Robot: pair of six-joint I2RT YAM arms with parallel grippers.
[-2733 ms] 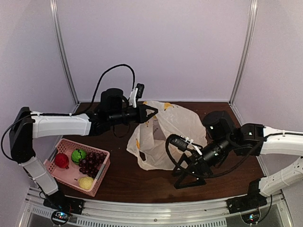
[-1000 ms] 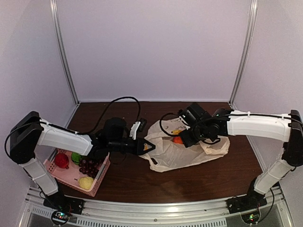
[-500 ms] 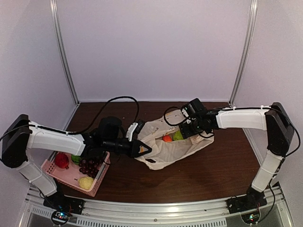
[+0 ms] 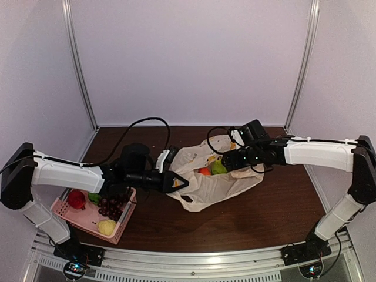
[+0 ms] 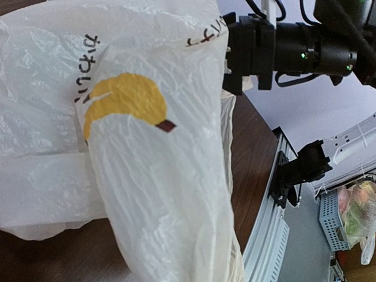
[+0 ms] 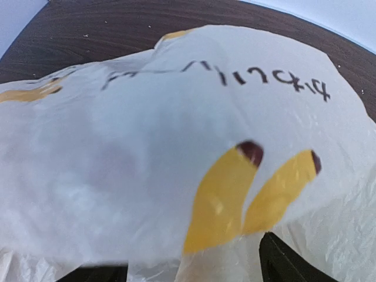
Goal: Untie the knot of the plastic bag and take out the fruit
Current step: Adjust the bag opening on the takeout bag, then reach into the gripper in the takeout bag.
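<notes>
Here the plastic bag [image 4: 220,189] lies slumped mid-way across the table [image 4: 270,217], an orange-red fruit [image 4: 204,171] and a green pear [image 4: 218,168] showing at its open mouth. The left gripper [image 4: 178,183] is pinched tight on the bag's left edge; the right gripper [image 4: 229,163] sits at the far rim, jaws spread.

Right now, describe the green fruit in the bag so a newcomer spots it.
Find the pale plastic bag lying in the middle of the dark table. Two fruits show at its far side, side by side. The green fruit is the one toward the right arm; beside it is the orange-red fruit.
</notes>
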